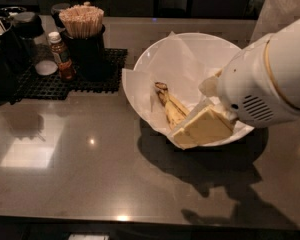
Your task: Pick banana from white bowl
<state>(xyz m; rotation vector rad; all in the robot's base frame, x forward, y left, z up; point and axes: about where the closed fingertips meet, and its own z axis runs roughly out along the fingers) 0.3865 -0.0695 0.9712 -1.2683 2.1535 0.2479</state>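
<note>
The white bowl [155, 59] stands right of centre on the dark counter, lined with crinkled white paper [175, 64]. A yellow banana [171, 109] lies in its lower middle, with a dark stem end pointing up-left. A second banana seems to lie against it, and I cannot tell them apart. My gripper [192, 133] hangs from the big white arm housing [270, 84] and reaches into the bowl's near right side. It sits just right of the banana and covers its lower end.
A black mat [70, 79] at the back left holds a black cup of wooden sticks [83, 34], a small sauce bottle [61, 56] and dark containers [10, 44]. The counter's front edge runs along the bottom.
</note>
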